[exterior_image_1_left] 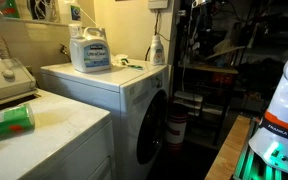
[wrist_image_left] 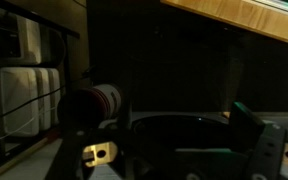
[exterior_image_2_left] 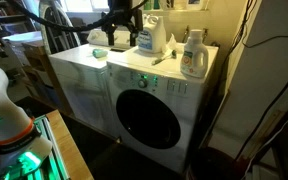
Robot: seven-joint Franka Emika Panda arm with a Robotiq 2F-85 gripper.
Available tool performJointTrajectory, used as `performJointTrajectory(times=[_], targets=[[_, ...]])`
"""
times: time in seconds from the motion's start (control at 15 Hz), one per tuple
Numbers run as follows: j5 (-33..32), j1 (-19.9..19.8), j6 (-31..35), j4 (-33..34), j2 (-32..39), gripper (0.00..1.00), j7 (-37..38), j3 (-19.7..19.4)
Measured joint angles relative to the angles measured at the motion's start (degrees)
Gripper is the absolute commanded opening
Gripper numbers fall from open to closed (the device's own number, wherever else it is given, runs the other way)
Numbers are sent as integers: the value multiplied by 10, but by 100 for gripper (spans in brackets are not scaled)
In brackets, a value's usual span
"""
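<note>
My jaws point(exterior_image_2_left: 117, 37) hang open and empty near the top middle of an exterior view, far from the green bottle point(exterior_image_2_left: 99, 52) lying on the white tabletop point(exterior_image_2_left: 74, 58), so I think nothing is grabbed yet and the picking up is all left.

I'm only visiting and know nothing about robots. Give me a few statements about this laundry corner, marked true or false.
1. A large white-and-blue detergent jug stands on the white front-loading washer. True.
2. The green cylindrical container stands upright. False: it lies on its side on the neighbouring machine.
3. The washer's dark round door is wide open. False: it is shut.
4. The gripper clamps the red-and-white can. False: its fingers are apart and empty, with the can beyond them.
5. A smaller white bottle also stands on the washer. True.
</note>
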Motion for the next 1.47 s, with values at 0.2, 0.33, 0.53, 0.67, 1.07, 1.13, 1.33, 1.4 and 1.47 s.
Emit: performJointTrajectory(times=[0.2,0.33,0.53,0.67,1.07,1.13,1.33,1.4,1.47], targets=[[0,0,0,0,0,100,0,0],[0,0,0,0,0,100,0,0],[0,0,0,0,0,100,0,0],[3,0,1,0,1,100,0,0],[75,19,76,-2,51,100,-17,10],[96,23,90,-5,66,100,-20,14],[149,30,122,-14,108,66,-32,28],[159,30,133,-20,120,59,-32,33],[165,30,146,-26,132,49,-32,37]])
